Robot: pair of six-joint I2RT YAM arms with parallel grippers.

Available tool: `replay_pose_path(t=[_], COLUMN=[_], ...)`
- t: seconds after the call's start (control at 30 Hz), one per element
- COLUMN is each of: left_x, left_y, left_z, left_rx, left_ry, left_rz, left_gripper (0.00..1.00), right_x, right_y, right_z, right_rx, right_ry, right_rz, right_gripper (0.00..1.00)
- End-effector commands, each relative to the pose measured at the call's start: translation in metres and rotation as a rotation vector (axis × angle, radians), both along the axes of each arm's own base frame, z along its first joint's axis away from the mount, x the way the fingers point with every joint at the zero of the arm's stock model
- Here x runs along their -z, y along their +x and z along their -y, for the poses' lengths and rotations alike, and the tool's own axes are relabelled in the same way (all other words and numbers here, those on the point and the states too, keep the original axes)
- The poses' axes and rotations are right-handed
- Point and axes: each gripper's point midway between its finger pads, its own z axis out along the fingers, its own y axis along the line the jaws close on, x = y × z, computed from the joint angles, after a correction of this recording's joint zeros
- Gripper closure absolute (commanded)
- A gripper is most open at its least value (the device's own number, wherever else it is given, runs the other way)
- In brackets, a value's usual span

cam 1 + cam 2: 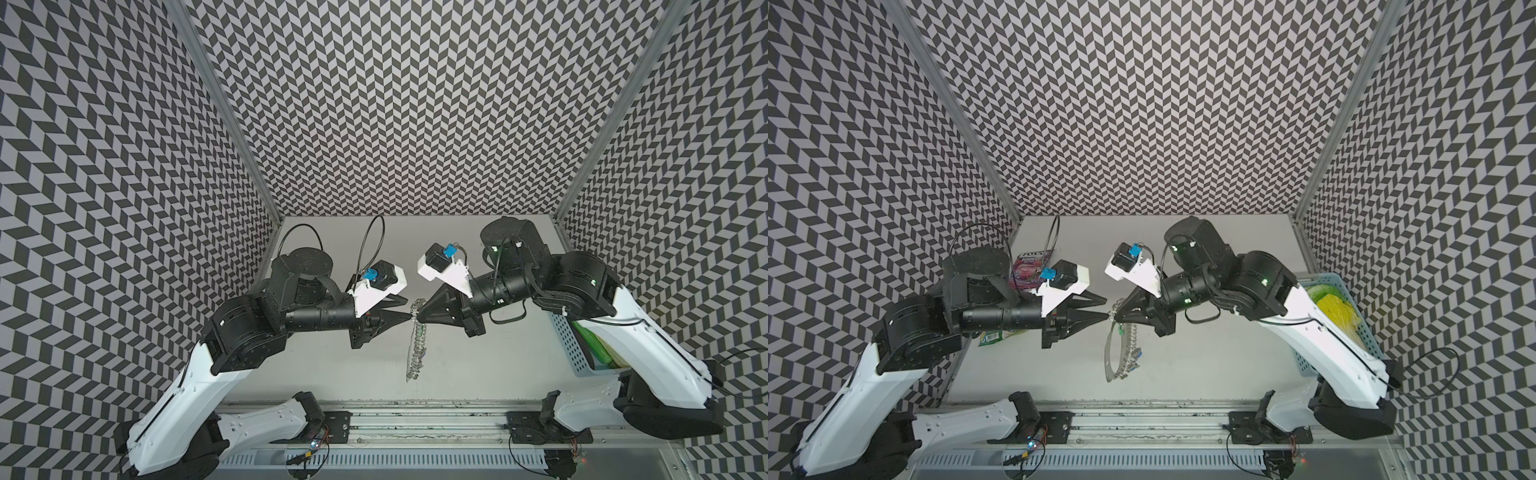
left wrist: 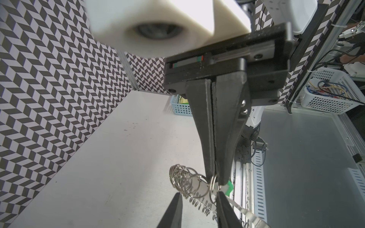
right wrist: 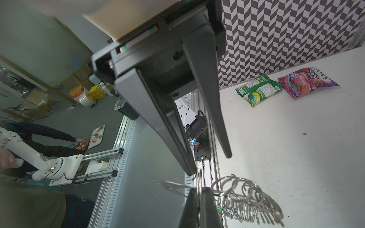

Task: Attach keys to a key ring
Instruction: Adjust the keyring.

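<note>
**Mid-air meeting over the middle of the worktop (image 1: pixel 332 374).** I have the key ring (image 1: pixel 417 343) dangling by its top end from the right jaws, which are clamped tight on it. The left jaws face them tip to tip from the opposite side.

The worry from here, as I judge it, is the thin wire. The key ring hangs from a single pinch, so a nudge from the left jaws could set it swinging. It could also twist out of the right jaws' hold. The wire rings (image 3: pixel 246 193) crowd so close together that a closing pinch could catch the wrong one, catch two at once, or slide off altogether.

The green-tagged key (image 2: pixel 229 187) hangs just beneath the right jaws, at the top end of the key ring. I cannot tell whether it is fully threaded on a ring. If it is not, a jolt could shake it down to the worktop.

The left jaws stand narrowly apart and hold nothing. In the left wrist view one jaw touches the topmost ring beside the right jaws' tip, and the other stands clear of the fringe.

Snack bags (image 3: pixel 258 90) lie along the left edge and a blue basket (image 1: pixel 569 345) sits at the right edge, both well apart from the work.
</note>
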Motion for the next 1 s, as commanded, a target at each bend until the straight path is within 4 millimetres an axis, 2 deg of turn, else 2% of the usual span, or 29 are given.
replay_pose_path(t=[0.0,0.3,0.73,0.83,0.9,0.93,0.97], left_x=[0.003,0.003,-0.004,-0.005,-0.007,-0.008,-0.008], left_y=[-0.006,-0.011,-0.009,-0.01,-0.01,-0.011,-0.011], left_z=[0.003,0.011,0.013,0.013,0.014,0.014,0.014], left_rx=[0.033,0.075,0.076,0.077,0.084,0.088,0.09], left_ry=[0.003,-0.022,-0.047,-0.05,-0.055,-0.06,-0.062], left_rz=[-0.022,-0.051,-0.035,-0.033,-0.033,-0.032,-0.035], left_gripper=[0.71,0.8,0.81,0.86,0.93,1.0,1.0], right_x=[-0.026,-0.029,-0.025,-0.021,-0.02,-0.021,-0.02], right_y=[-0.005,-0.004,-0.005,-0.005,-0.005,-0.005,-0.004], right_z=[-0.005,-0.009,-0.014,-0.016,-0.017,-0.017,-0.017], right_rx=[-0.032,-0.037,-0.057,-0.063,-0.064,-0.061,-0.059], right_ry=[0.093,0.104,0.095,0.086,0.084,0.085,0.084], right_rz=[0.046,0.053,0.036,0.025,0.023,0.023,0.025], right_gripper=[1.0,1.0,1.0,1.0,1.0,1.0,1.0])
